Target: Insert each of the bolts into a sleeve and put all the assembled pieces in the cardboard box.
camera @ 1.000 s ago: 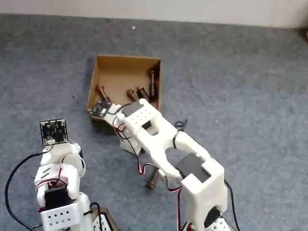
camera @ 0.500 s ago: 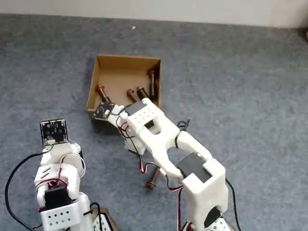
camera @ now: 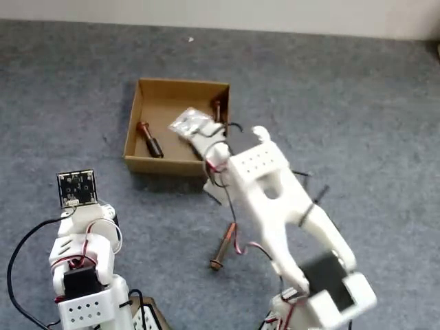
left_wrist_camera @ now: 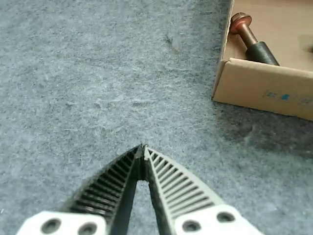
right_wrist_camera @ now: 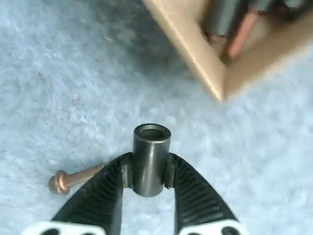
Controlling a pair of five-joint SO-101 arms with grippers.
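My right gripper [right_wrist_camera: 148, 166] is shut on a dark sleeve [right_wrist_camera: 151, 159], held upright just above the carpet. A copper bolt [right_wrist_camera: 73, 178] lies on the carpet beside it, also visible as the loose bolt [camera: 223, 247] in the high view. The cardboard box [camera: 135, 117] stands behind, its corner [right_wrist_camera: 217, 73] close to the sleeve. A bolt in a sleeve [camera: 149, 139] lies in the box's left part, another [camera: 218, 111] by its right wall. My left gripper [left_wrist_camera: 142, 149] is shut and empty over bare carpet, short of the box [left_wrist_camera: 254, 85], where an assembled piece [left_wrist_camera: 252, 39] rests.
Grey carpet covers the whole table. The right arm [camera: 275, 199] stretches from the front edge up to the box's near right corner. The left arm [camera: 82, 268] stands folded at the front left. Open carpet lies to the right and behind the box.
The right arm has swung to the right and its wrist has moved from the box's front left to the box's near right corner. The bolt on the carpet is now uncovered. The left arm is still.
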